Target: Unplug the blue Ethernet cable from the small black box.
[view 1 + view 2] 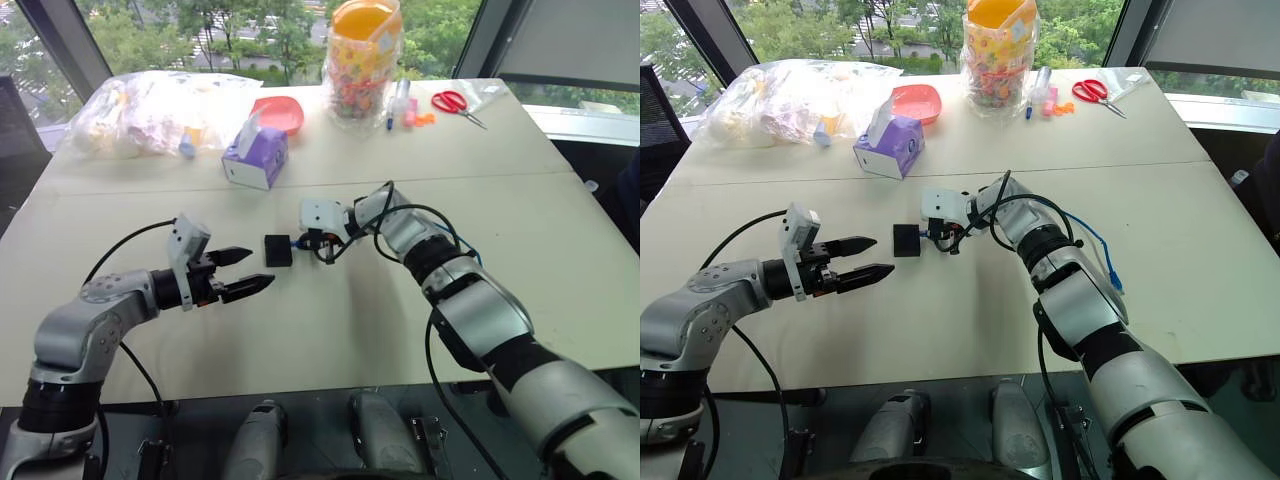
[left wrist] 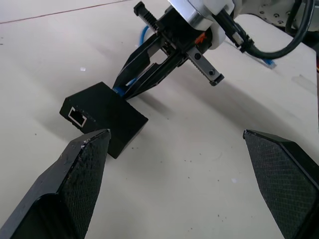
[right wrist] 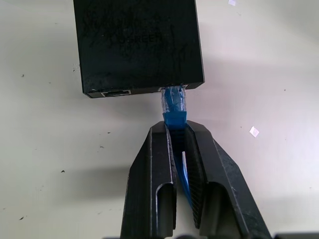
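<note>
1. Small black box (image 1: 278, 250) sits flat on the cream table (image 1: 330, 340), mid-table, between the two grippers.
2. Blue cable (image 3: 174, 102) is still plugged into the box: clear plug seated in a port on the side facing the right arm, with an empty port beside it on that side.
3. Right gripper (image 3: 177, 130) is clamped on the cable just behind the plug, fingertips near the box but not touching it.
4. The rest of the cable runs back along the right arm and trails over the table on the robot's right (image 1: 1095, 245).
5. Left gripper (image 1: 245, 271) hovers just beside the box on its other side, fingers (image 2: 82, 172) spread wide, holding nothing.
6. Far side of table: purple tissue box (image 1: 256, 158), clear bag (image 1: 150, 110), candy jar (image 1: 364, 62), red scissors (image 1: 455, 103).
</note>
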Available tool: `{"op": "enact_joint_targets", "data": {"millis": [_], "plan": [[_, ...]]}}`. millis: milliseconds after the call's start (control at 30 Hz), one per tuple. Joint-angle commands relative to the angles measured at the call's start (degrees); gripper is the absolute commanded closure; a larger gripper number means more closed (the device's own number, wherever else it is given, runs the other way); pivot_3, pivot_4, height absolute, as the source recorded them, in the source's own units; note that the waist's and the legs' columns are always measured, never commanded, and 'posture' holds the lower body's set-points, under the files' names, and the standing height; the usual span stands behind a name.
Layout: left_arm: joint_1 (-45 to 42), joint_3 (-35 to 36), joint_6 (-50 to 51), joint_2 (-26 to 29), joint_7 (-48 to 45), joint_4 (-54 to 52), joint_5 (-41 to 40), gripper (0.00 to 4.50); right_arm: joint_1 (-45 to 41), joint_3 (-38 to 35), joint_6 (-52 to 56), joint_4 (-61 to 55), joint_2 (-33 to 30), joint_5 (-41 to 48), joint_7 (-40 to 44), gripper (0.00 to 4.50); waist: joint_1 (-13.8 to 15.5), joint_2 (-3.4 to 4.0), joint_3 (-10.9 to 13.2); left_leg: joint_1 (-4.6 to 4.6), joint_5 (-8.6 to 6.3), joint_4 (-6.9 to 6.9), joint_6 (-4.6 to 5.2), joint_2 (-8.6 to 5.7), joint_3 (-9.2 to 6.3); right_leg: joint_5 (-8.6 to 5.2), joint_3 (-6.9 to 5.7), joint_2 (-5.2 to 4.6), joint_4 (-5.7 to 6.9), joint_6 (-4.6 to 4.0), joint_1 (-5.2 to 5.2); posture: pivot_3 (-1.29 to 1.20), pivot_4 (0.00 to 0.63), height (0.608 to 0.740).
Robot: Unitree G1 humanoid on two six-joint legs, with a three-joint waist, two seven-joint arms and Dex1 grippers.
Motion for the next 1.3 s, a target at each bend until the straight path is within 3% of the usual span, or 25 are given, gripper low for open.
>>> {"op": "enact_joint_targets", "data": {"millis": [33, 200, 300, 500, 933, 1033, 1233, 1300], "plan": [[-2.9, 0.13, -0.3, 1.0, -1.42, 1.69, -0.34, 0.0, 5.01, 0.91, -5.16, -10.77, -5.65, -4.57, -5.93, 4.45, 0.52, 0.01, 0.0, 0.0, 0.0, 0.01, 0.0, -0.01, 0.0, 0.0, 0.0, 0.0, 0.0, 0.0, 0.02, 0.0, 0.15, 0.74], [-7.36, -0.11, 1.66, 0.38, -2.73, 5.05, -2.05, 0.0, 15.62, -3.43, -10.67, -33.89, -14.37, -8.0, -16.32, 4.45, 1.52, 0.01, 0.01, -0.1, 0.0, 0.04, 0.0, -0.06, -0.07, -0.02, -0.03, -0.04, -0.1, 0.03, 0.04, 0.0, 0.15, 0.74], [-9.42, -0.46, 3.27, -0.06, -3.75, 6.39, -3.11, 0.0, 19.56, -5.12, -13.76, -41.65, -18.14, -11.29, -22.57, 4.45, 1.37, 0.0, 0.01, -0.21, 0.0, 0.03, 0.0, -0.06, -0.06, -0.03, -0.02, -0.04, -0.08, 0.05, -0.08, 0.0, 0.15, 0.74], [-15.52, -4.38, 3.38, -1.83, -7.9, 10.62, -2.78, 0.0, 28.36, -9.42, -16.72, -59.41, -21.84, -14.14, -29.75, 4.45, 1.37, -0.01, 0.01, -0.2, 0.0, 0.01, 0.0, -0.02, -0.02, -0.03, -0.02, -0.02, -0.07, 0.04, -0.1, 0.0, 0.15, 0.74], [-21.8, -6.02, 2.73, -6.53, -9.46, 16.0, -2.24, 0.0, 30.45, -8.61, -13.19, -65.53, -21.7, -15.79, -28.67, 4.45, 1.44, -0.05, 0.02, -0.17, 0.0, 0.06, 0.01, -0.02, 0.0, -0.03, -0.01, -0.03, -0.11, 0.04, -0.02, 0.0, 0.15, 0.74], [-21.94, -6.38, 2.27, -6.7, -9.87, 16.34, -1.82, 0.83, 30.1, -8.63, -13.04, -65.52, -21.82, -15.67, -28.43, 4.5, 1.43, -0.05, 0.02, -0.17, 0.0, 0.08, 0.01, -0.03, 0.0, -0.03, -0.01, -0.03, -0.11, 0.04, -0.01, 0.0, 0.15, 0.74], [-21.65, -6.77, 0.84, -8.48, -9.45, 16.44, -0.62, 3.43, 30.41, -8.59, -11.97, -67.37, -21.54, -15.24, -27.13, 4.5, 1.48, -0.06, 0.02, -0.18, 0.0, 0.07, 0.01, -0.03, -0.01, -0.03, -0.01, -0.03, -0.12, 0.04, 0.0, 0.0, 0.15, 0.74], [-21.6, -6.87, 0.59, -8.72, -9.61, 16.54, -0.28, 4.03, 30.65, -8.43, -11.78, -67.88, -21.51, -15.17, -26.83, 4.5, 1.47, -0.05, 0.02, -0.18, 0.0, 0.08, 0.01, -0.03, -0.01, -0.03, -0.01, -0.03, -0.12, 0.04, -0.01, 0.0, 0.15, 0.74]]}}
